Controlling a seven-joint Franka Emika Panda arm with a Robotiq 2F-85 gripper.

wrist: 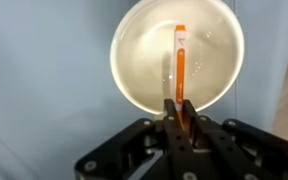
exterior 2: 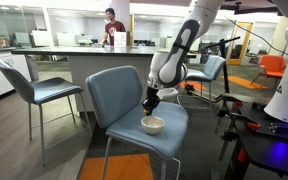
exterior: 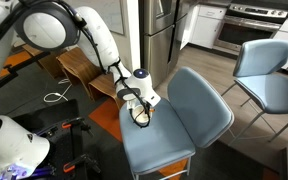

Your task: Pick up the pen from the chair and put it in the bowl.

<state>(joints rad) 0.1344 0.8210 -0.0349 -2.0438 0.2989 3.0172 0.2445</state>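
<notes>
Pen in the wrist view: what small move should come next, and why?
Probably open the tool and let go. It is shut on the pen, whose length lies over the inside of the bowl. In an exterior view the tool hangs close above the bowl on the chair seat, so a drop should land inside.

In both exterior views we see a blue-grey chair on thin metal legs (exterior: pixel 267 70) (exterior 2: pixel 34 88), standing on a grey floor (exterior 2: pixel 24 150); in an exterior view we note a brown bent-wood chair (exterior: pixel 76 68), a white cable (exterior: pixel 56 97) lying on the floor near it, a stainless refrigerator (exterior: pixel 162 30) and an oven (exterior: pixel 252 25) beyond; in an exterior view we mark a person in red (exterior 2: pixel 111 25) behind a long counter (exterior 2: pixel 74 55), and an orange chair (exterior 2: pixel 274 65) at the far side.
</notes>
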